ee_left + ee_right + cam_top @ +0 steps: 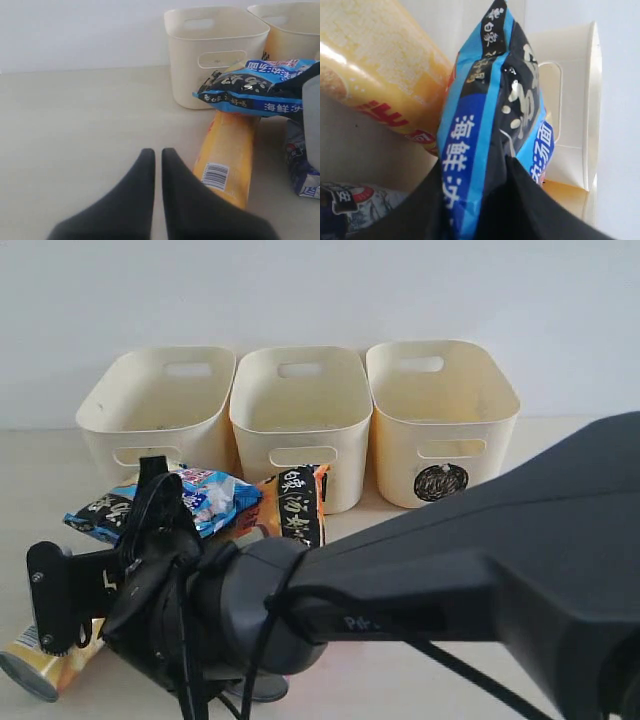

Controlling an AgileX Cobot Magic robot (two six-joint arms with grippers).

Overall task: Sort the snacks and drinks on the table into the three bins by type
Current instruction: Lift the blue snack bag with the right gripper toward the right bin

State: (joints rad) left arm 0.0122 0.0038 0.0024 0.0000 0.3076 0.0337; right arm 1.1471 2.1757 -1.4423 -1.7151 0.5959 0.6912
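L tool (157,152): black fingers (135,200) all but together, only a thin slit btwn them, nothing in it. It is held nearly level, well above bare bench (75,125). Just to its right lies yellow chip tube (227,160) on its side, barcode (216,176) up, far end under blue bag (255,87).

R arm (450,570) reaches across the front to the left half of exterior view. R tool (477,165) is clamped on blue bag, one finger on each face near bag's edge. Can't tell if bag is clear of bench.

Bag sits in front of left bin (150,405), right up against orange bag (295,505), which is before middle bin (300,400). Right bin (440,400) has black scribbled circle (440,483) on front. Other two bins' marks are hidden.
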